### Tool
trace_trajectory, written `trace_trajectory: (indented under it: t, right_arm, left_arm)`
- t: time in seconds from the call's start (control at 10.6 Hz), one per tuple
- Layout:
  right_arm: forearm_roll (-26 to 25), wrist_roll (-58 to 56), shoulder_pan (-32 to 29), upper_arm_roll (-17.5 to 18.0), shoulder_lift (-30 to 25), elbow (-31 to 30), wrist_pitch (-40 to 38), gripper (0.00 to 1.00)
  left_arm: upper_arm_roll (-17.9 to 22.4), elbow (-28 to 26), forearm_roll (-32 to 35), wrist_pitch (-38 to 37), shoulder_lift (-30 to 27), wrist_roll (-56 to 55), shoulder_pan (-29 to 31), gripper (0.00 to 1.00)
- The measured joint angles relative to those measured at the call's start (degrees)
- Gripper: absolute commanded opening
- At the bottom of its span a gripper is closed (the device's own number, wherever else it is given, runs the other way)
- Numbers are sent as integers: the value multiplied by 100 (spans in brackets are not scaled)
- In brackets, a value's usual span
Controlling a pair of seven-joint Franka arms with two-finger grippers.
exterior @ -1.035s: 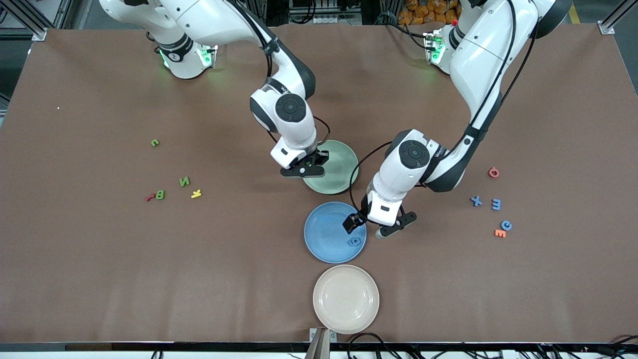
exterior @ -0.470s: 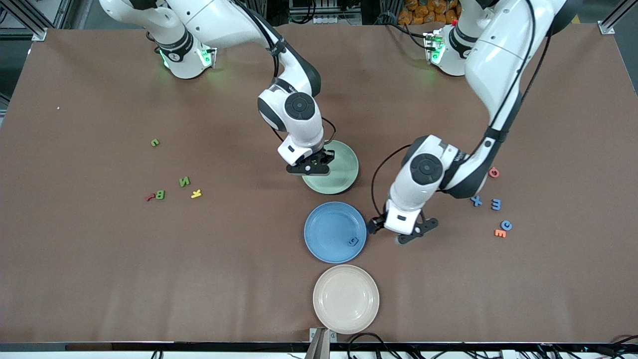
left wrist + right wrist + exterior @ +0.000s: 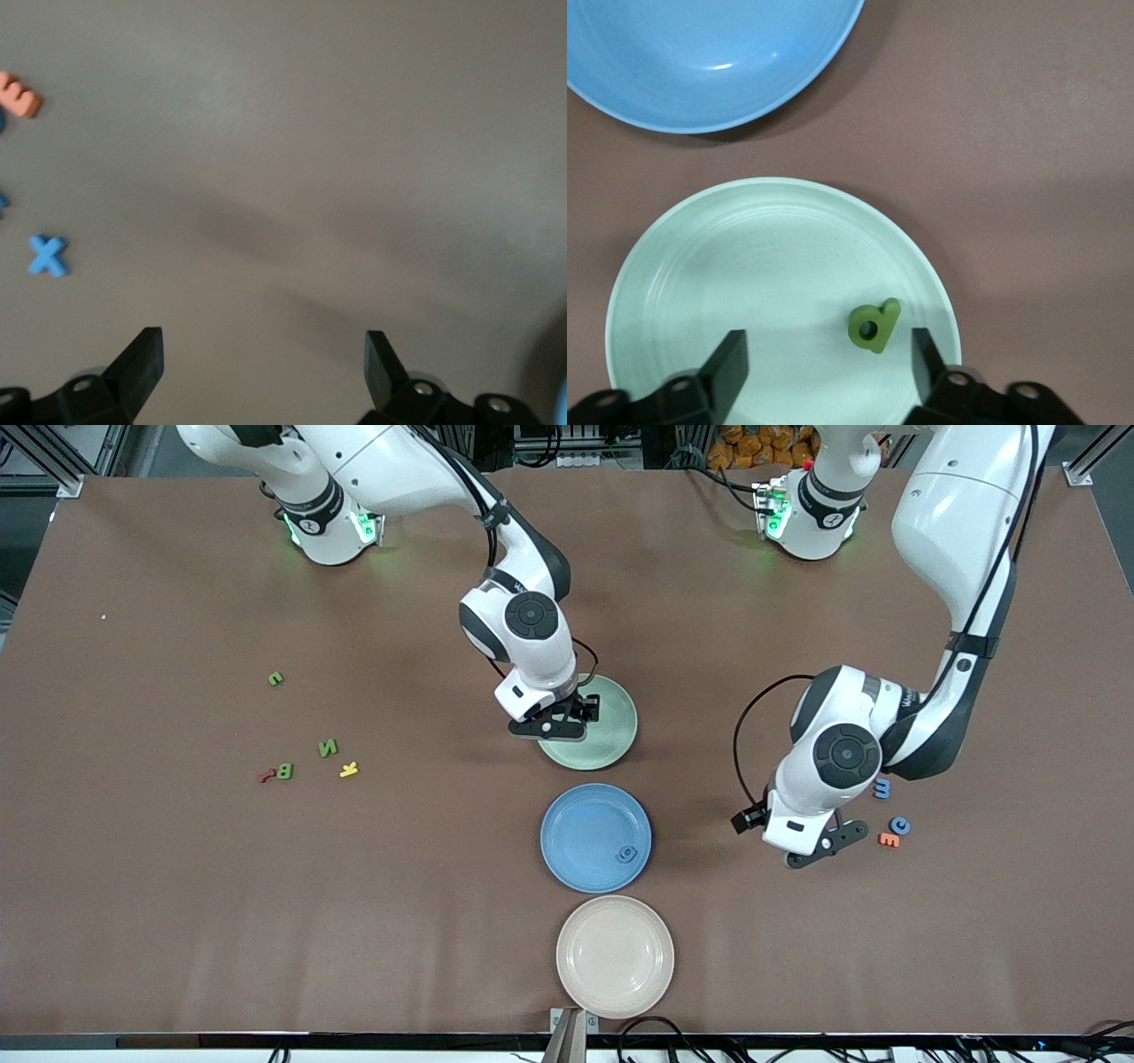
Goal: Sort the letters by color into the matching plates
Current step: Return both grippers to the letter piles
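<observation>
My right gripper [image 3: 565, 721] [image 3: 828, 341] hangs open just over the mint green plate [image 3: 613, 735] [image 3: 744, 266]. A green letter [image 3: 873, 325] lies loose on that plate between the spread fingers, close to one of them. The blue plate [image 3: 580, 824] [image 3: 700, 53] sits nearer the camera and holds one blue letter [image 3: 626, 855]. My left gripper [image 3: 784, 837] [image 3: 263, 341] is open and empty over bare table toward the left arm's end. Near it lie a blue X [image 3: 47, 255] and two more blue letters [image 3: 881, 787] [image 3: 900, 825]. Three green letters [image 3: 275, 678] [image 3: 328, 747] [image 3: 283, 771] lie toward the right arm's end.
A cream plate [image 3: 615, 955] sits nearest the camera, in line with the other two. An orange letter [image 3: 889, 840] [image 3: 18, 93] lies among the blue ones. A red piece [image 3: 266, 776] and a yellow piece [image 3: 349, 770] lie beside the green letters.
My right gripper has opened and let the green letter go onto the green plate. My left arm has swung from over the blue plate toward the blue letters, still open.
</observation>
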Motion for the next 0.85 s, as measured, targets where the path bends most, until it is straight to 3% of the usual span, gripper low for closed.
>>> trace_trajectory:
  t: [0.38,0.66,0.85]
  right_arm:
    - [-48,-5,-273,-68,-31,109,-29,100]
    - [-88,-11,-837,-70,-287,186,-640,100]
    - [-94,-20,-1165,-67,-547,182,-1135,100]
  left_arm:
    - [-164,-401,0,-203,-169,26,278,100]
    - [-1075,-996,0,72,-412,89,1258,100]
    - [-1237,-1648,0,716,-679,96,1442,100]
